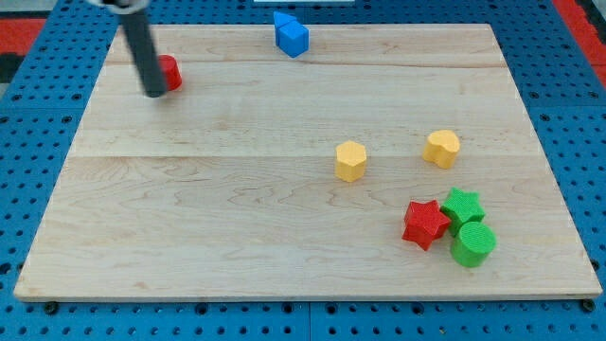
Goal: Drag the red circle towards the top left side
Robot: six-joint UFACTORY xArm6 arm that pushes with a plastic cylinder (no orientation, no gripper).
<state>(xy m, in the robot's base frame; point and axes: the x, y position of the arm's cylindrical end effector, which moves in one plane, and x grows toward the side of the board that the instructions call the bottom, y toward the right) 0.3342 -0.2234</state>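
Observation:
The red circle (170,73) lies near the board's top left, partly hidden behind my dark rod. My tip (154,93) rests on the board at the circle's lower left edge, touching or almost touching it. The rod rises from the tip toward the view's top left.
A blue block (291,35) sits at the top middle. A yellow hexagon (350,160) and a yellow heart-like block (441,148) lie right of centre. A red star (425,224), a green star (463,206) and a green cylinder (472,244) cluster at the bottom right. The wooden board (237,227) lies on blue pegboard.

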